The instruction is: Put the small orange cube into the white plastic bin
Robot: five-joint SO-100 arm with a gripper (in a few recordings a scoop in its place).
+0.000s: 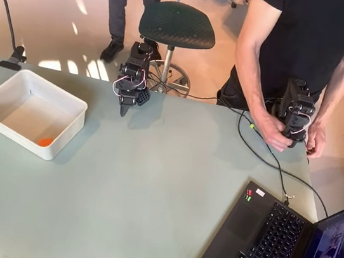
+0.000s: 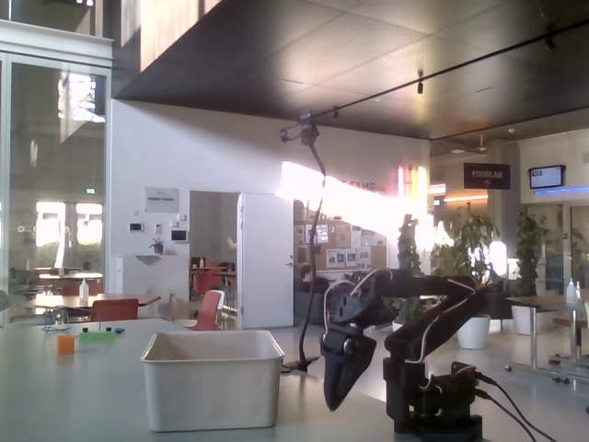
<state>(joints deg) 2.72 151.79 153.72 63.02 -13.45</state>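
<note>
Pincer (image 2: 337, 391) closed, empty, hanging tip-down over the worktop (image 1: 149, 196). Small orange cube (image 1: 44, 141) sits inside the white plastic bin (image 1: 62, 136), well left of the pincer in overhead view.

open table (image 1: 151, 184), laptop (image 1: 271, 245) near right

Bright orange small cube (image 1: 45, 142) against white inner wall of shallow white plastic bin (image 1: 11, 90). Pale grey-green matte tabletop (image 1: 137, 195). Black robot arm gripper (image 1: 124, 105) with white and red wires. Dark grey laptop (image 1: 252, 243), black keys. Dark green perforated stool seat (image 1: 178, 23).
</note>
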